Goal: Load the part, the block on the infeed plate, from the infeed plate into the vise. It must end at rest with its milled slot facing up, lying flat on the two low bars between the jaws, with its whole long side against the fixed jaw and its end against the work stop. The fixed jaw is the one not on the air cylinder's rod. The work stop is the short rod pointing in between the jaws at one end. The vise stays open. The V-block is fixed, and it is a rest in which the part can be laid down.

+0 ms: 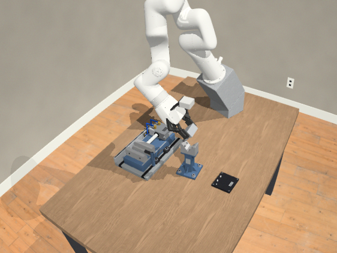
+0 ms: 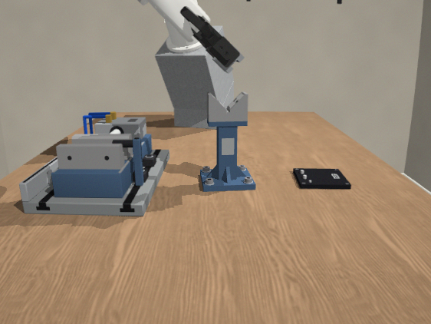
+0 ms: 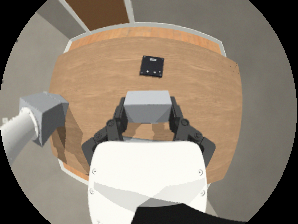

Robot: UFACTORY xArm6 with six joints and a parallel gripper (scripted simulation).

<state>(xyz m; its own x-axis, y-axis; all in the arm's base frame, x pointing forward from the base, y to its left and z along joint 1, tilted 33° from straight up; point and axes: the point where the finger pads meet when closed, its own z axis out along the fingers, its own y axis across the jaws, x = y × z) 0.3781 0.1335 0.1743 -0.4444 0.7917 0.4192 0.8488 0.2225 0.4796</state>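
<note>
Gripper [image 1: 188,132] fingers clamped on grey part [image 1: 191,129], held tilted in air above V-block [image 1: 190,148]; part not touching V-block. Vise [image 1: 149,151] just beside V-block on bench [image 1: 168,210], jaws apart. Black infeed plate [image 1: 225,182] lies well apart on V-block's far side from vise, carries no part
</note>
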